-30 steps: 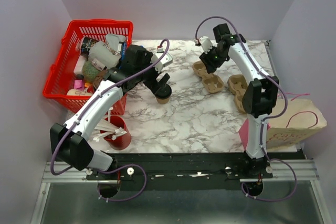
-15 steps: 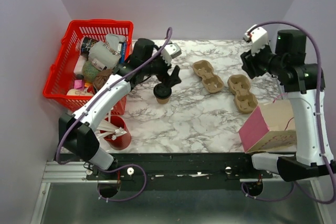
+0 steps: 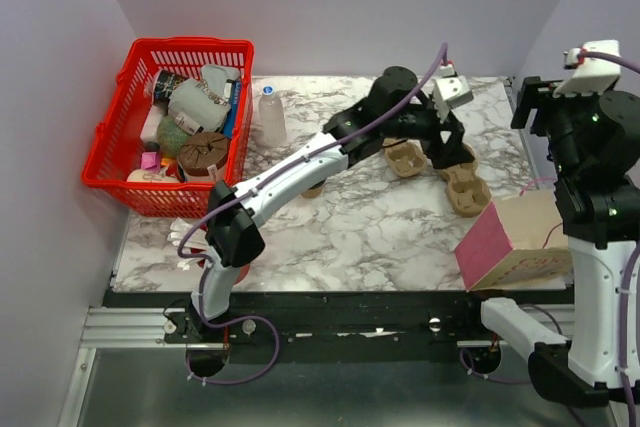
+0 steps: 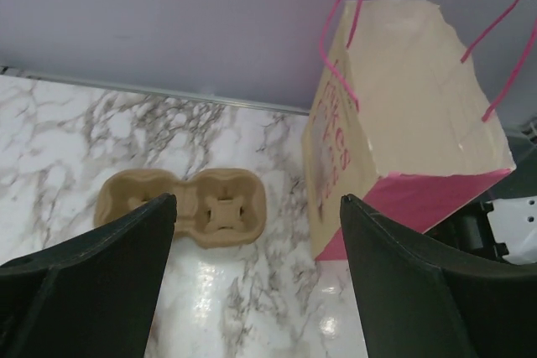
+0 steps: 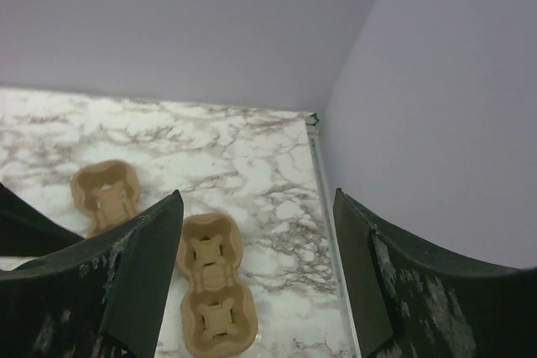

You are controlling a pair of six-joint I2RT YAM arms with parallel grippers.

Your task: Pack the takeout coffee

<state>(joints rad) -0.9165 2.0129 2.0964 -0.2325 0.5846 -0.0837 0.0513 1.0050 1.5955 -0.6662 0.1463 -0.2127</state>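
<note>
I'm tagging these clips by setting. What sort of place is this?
Likely a robot test cell staged as a takeout counter: plain walls box in a marble-look table holding pulp carriers and a paper bag.

A red basket, a bottle, a pulp carrier, a second carrier and a paper bag sat on the surface.

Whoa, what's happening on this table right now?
Two robot arms are meant to pack a takeout coffee. The left gripper stretches far across, toward a pulp cup carrier, jaws open and empty. The right gripper hangs raised at the right, jaws open too. The paper bag stands beside the carrier. The coffee sits mostly hidden under the left arm, ungrasped.
</note>
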